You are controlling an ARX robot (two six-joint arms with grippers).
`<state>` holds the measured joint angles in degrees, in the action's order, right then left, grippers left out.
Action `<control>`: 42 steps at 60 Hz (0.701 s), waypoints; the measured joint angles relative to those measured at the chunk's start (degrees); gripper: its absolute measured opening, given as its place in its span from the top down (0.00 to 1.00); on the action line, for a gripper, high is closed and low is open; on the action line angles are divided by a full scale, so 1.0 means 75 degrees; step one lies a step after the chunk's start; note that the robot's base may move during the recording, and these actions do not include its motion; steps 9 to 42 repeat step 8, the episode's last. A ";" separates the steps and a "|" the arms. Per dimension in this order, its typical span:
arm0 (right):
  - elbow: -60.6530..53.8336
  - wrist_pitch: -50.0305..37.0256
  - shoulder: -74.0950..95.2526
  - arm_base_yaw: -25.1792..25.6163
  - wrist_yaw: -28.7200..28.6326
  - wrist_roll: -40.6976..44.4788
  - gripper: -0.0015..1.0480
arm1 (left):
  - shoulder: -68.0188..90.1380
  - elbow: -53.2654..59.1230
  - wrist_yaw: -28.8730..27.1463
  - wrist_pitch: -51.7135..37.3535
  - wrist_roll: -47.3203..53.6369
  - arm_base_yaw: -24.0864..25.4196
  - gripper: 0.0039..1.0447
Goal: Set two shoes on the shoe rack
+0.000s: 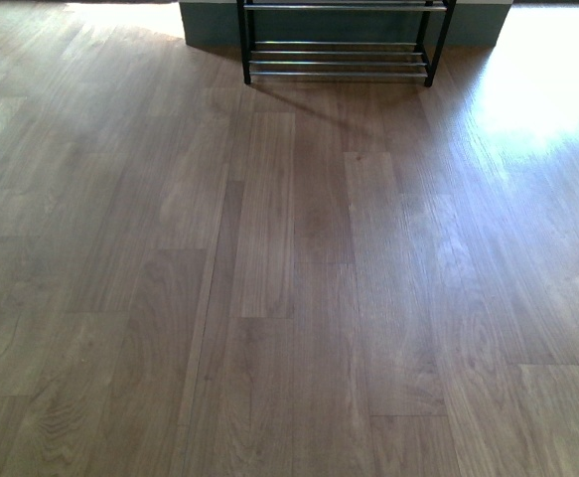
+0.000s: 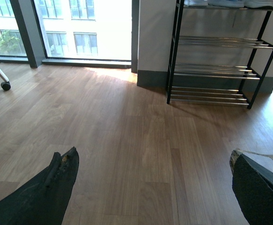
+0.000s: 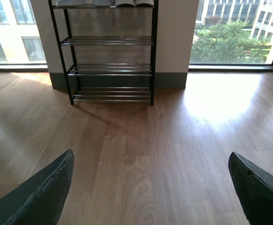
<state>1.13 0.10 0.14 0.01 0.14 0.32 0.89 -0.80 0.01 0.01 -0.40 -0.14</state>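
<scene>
Your shoe rack stands at the far end of the wooden floor, against the wall between two windows. On its top tier sit several shoes — only their white soles show at the picture's edge. The lower tiers of chrome rods carry nothing. Your left end effector is spread wide over bare floor, holding nothing; your right end effector is likewise wide apart and unloaded — both well short of the rack.
</scene>
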 joint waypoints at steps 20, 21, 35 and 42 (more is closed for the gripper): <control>0.0000 0.0000 0.0000 0.0000 -0.0003 0.0000 0.09 | 0.0000 0.0000 0.0000 0.0000 0.0003 0.0000 0.09; 0.0000 0.0000 0.0000 0.0000 -0.0003 0.0000 0.09 | 0.0000 0.0000 0.0000 0.0000 0.0003 0.0000 0.09; 0.0000 0.0000 0.0000 0.0000 -0.0003 0.0000 0.09 | 0.0000 0.0000 0.0000 0.0000 0.0003 0.0000 0.09; 0.0000 0.0000 0.0000 0.0000 -0.0003 0.0000 0.09 | 0.0000 0.0000 0.0000 0.0000 0.0003 0.0000 0.09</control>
